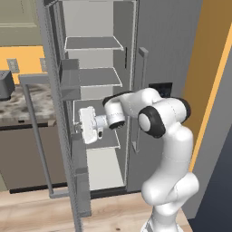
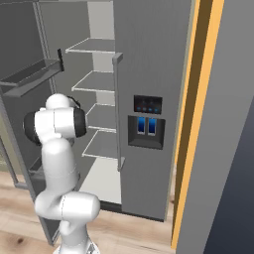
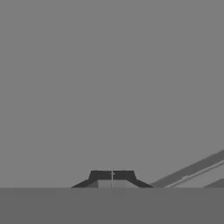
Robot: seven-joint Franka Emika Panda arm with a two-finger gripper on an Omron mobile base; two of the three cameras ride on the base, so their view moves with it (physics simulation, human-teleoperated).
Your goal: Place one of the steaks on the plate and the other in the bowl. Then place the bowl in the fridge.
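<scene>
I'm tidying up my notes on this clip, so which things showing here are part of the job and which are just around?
Part of the job:
- fridge, left door open, pale shelves showing
- gripper, shut, holding nothing, beside the open door

Just around:
- door dispenser
- stone counter
- dark appliance on it
</scene>
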